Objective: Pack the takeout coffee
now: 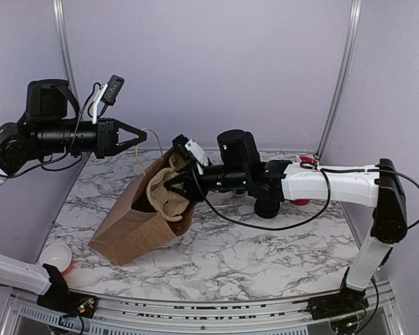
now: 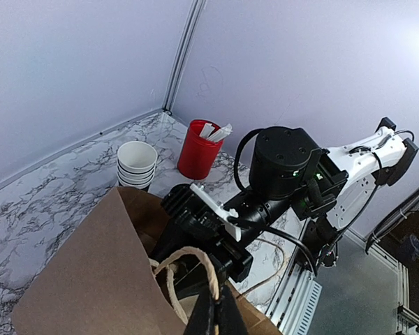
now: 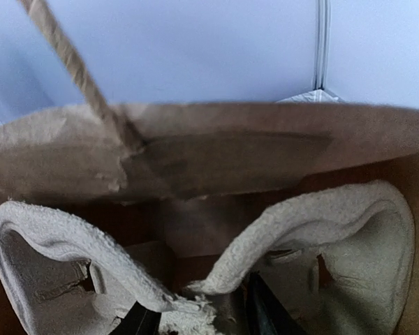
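Takeout coffee hidden from every view; cannot tell where relative to either claw.
Right gripper (image 3: 202, 319) inside mouth of brown paper bag (image 1: 136, 227), jaws narrow, pinching middle ridge of pulp cup carrier (image 3: 321, 237). Left gripper (image 1: 143, 136) clamped tight on bag's twine handle (image 3: 77, 70), high over marble table (image 1: 265, 244).

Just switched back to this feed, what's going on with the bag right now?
The left gripper is shut on a twine handle of the brown paper bag, holding the bag tilted with its mouth open toward the right arm. The right gripper reaches into that mouth, its fingers either side of the middle ridge of a pulp cup carrier that sits partly inside. Whether it is gripping the carrier isn't clear. No black coffee cup shows in any view.
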Motion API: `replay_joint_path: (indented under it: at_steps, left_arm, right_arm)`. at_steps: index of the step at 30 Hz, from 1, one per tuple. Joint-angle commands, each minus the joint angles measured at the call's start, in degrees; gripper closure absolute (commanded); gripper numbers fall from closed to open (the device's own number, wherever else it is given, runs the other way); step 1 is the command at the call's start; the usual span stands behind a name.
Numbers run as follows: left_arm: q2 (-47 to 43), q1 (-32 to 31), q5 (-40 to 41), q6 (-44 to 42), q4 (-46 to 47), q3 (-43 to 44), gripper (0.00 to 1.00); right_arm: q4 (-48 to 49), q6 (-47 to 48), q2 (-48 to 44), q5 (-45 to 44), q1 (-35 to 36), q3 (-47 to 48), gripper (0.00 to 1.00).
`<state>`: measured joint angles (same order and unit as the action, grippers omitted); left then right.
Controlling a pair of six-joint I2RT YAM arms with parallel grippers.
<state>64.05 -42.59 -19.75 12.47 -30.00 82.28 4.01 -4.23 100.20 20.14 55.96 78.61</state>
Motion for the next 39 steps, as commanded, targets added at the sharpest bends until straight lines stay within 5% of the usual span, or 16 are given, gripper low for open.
replay_joint_path:
  at_steps: [1, 15, 39]
  left_arm:
    - [0.38, -0.21, -0.23, 1.42, 4.27, 0.15, 1.0]
    - [-0.5, -0.2, 2.87, 6.97, 12.79, -5.15, 1.0]
    - [-2.21, 0.05, 13.05, 8.67, 13.36, -7.83, 1.0]
  right_arm:
    - [-6.56, 5.08, -0.49, -7.29, 2.11, 3.21, 0.63]
    - [-15.64, 4.82, 2.73, -16.32, 4.75, 11.29, 0.49]
    - [-33.8, 7.29, 8.69, -19.76, 5.65, 28.99, 0.37]
